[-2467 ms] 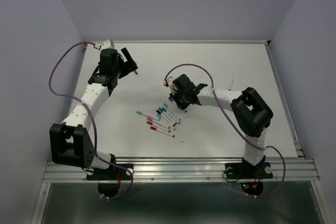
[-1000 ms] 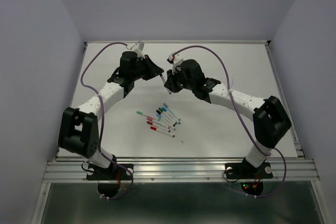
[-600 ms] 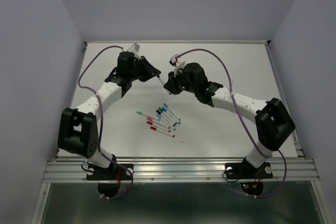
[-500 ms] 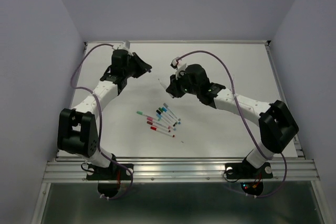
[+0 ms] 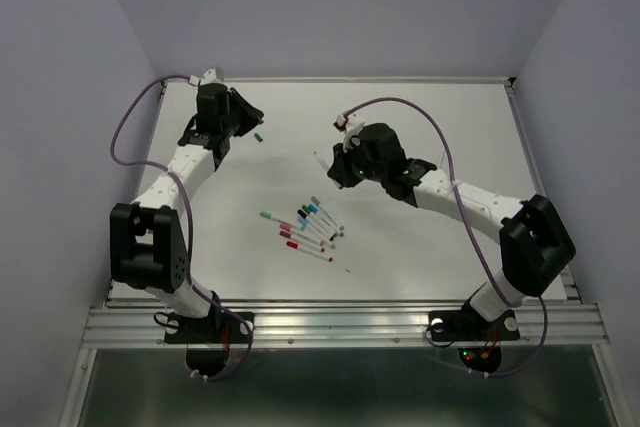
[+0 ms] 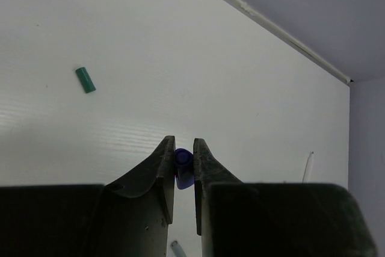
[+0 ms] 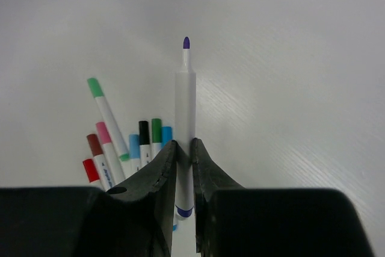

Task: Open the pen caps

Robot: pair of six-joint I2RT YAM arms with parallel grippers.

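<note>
My left gripper (image 6: pixel 182 142) is shut on a small purple pen cap (image 6: pixel 184 174), which stands off its pen. In the top view this gripper (image 5: pixel 247 119) hangs over the far left of the table. My right gripper (image 7: pixel 184 144) is shut on the white barrel of an uncapped pen (image 7: pixel 185 100) with a bare purple tip pointing away. From above, that gripper (image 5: pixel 336 169) and pen (image 5: pixel 318 160) are near the table's middle. A loose teal-green cap (image 6: pixel 85 80) lies on the table (image 5: pixel 258 136). Several capped pens (image 5: pixel 305 227) lie in a cluster nearer the front.
The capped pens (image 7: pixel 120 136) lie fanned below and left of my right gripper. A single white pen (image 5: pixel 441 157) lies apart at the right, seen also from the left wrist as a thin white pen (image 6: pixel 307 167). The table's raised back rim (image 6: pixel 264 19) runs behind.
The two grippers met at the table's middle, then drew apart. My left arm swung back to the far left with the purple cap; the right kept the pen, now uncapped.
</note>
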